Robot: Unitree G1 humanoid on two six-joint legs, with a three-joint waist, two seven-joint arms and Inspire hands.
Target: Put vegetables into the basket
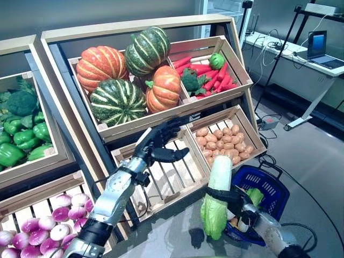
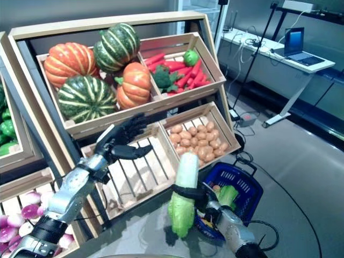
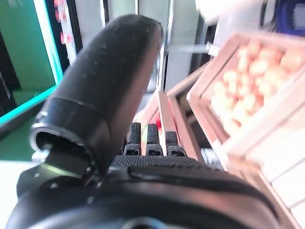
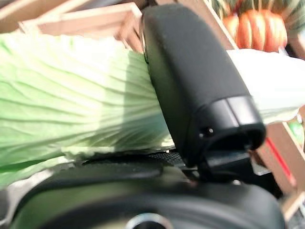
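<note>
My right hand [image 1: 236, 201] is shut round a long napa cabbage [image 1: 217, 196], white at the stalk end and green at the leafy end. It holds the cabbage nearly upright, leaves down, just left of the blue basket [image 1: 269, 188] on the floor. The right wrist view shows the thumb [image 4: 190, 81] pressed across the cabbage [image 4: 71, 105]. Some greens [image 1: 255, 196] lie inside the basket. My left hand [image 1: 158, 144] hovers open over the empty slatted crate [image 1: 166, 177] in the stand's lower row, holding nothing.
The wooden stand holds pumpkins [image 1: 121, 72] and a crate of red chili peppers with broccoli [image 1: 207, 72] on top, potatoes [image 1: 223, 141] lower right, green peppers [image 1: 21, 137] at left and purple-white turnips [image 1: 43, 223] at lower left. A desk with a laptop [image 1: 317, 45] stands at the far right.
</note>
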